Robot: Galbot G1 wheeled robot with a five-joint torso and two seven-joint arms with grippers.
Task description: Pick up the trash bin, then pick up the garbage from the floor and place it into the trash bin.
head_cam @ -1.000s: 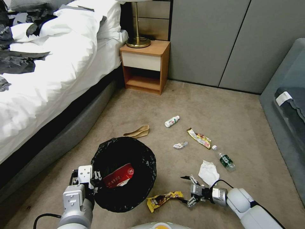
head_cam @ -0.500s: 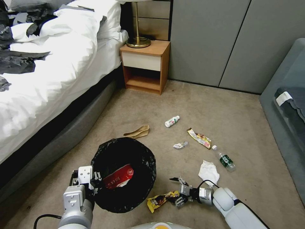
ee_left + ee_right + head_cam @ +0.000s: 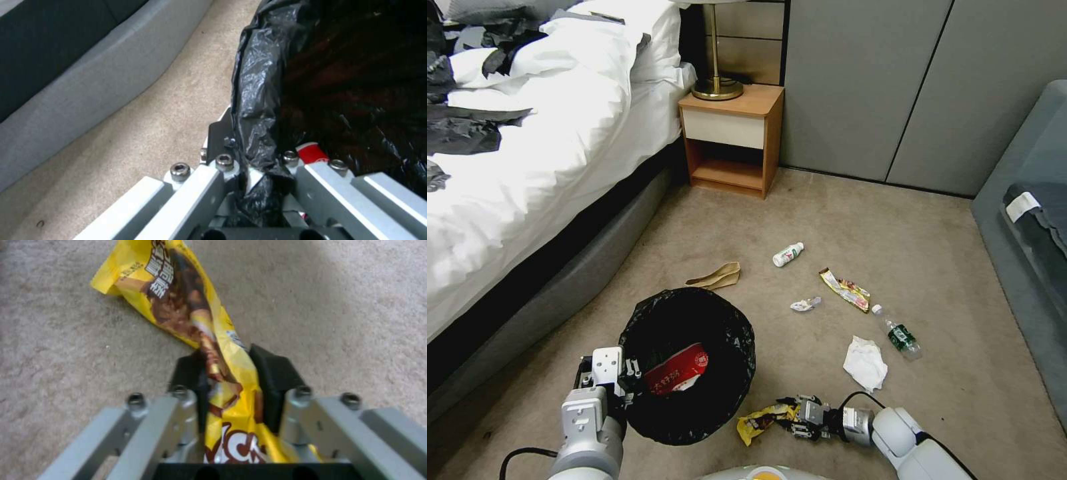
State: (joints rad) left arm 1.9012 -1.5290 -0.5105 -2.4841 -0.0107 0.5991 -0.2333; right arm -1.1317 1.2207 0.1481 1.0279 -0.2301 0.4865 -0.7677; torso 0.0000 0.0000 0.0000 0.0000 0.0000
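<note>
The right end effector (image 3: 792, 418) lay low over the floor (image 3: 934, 267), its black pads (image 3: 272, 373) clenched on one end of a yellow snack wrapper (image 3: 760, 421). In the right wrist view the wrapper (image 3: 195, 316) was crinkled, yellow with brown print, pinched between the pads and trailing away over the carpet. It lay just right of the trash bin (image 3: 688, 363), near the robot.

The left end effector (image 3: 620, 381) gripped the near-left rim of the trash bin; in the left wrist view its fingers (image 3: 209, 186) were closed on the folded black bag (image 3: 258, 110). The bin's mouth was open, lined with crinkly black plastic, and a red-and-white carton (image 3: 677, 377) lay inside.

Farther out, litter was scattered on the carpet: a crumpled white tissue (image 3: 865, 363) to the right, a clear bottle with a green label (image 3: 897, 333) beyond it, a second wrapper (image 3: 845, 290), a small white scrap (image 3: 805, 304), a white bottle (image 3: 788, 255) and a piece of brown paper (image 3: 716, 276) just beyond the bin.

The bed (image 3: 527, 167) with its grey base bounded the left side, close to the bin. A wooden nightstand (image 3: 732, 140) stood at the far wall, and a grey sofa (image 3: 1027, 220) closed the right edge. Between them the carpet lay open.
</note>
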